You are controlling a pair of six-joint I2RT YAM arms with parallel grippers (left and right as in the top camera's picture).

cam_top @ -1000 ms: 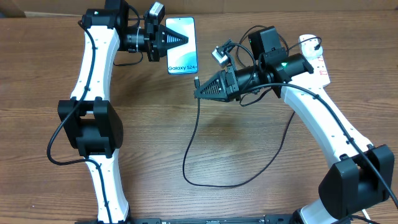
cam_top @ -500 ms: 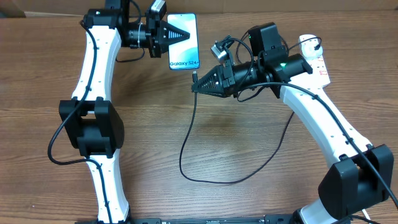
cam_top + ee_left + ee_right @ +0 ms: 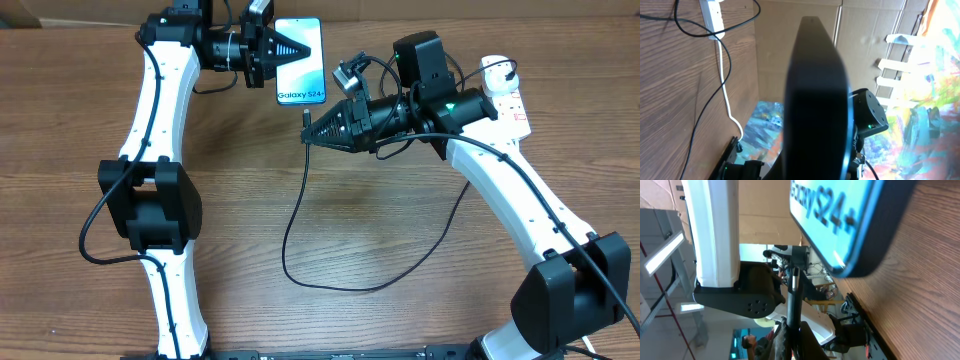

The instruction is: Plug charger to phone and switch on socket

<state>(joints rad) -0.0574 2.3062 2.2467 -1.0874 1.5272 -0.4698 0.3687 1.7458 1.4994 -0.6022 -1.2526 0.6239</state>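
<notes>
A brown wooden table (image 3: 400,250) fills the overhead view. The phone (image 3: 304,78), screen lit, sits near its far edge, gripped along one side by the left gripper (image 3: 298,52); its bottom end is just ahead of the right gripper (image 3: 310,133), which clamps the charger (image 3: 284,250) by its connector tip (image 3: 304,118), not yet plugged in. Behind the right wrist lies the white power strip (image 3: 508,100), its switch seemingly yet to be pressed.

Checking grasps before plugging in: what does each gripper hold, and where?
Left gripper: the phone, by its long side. Right gripper: the charger, just behind its connector tip.
</notes>
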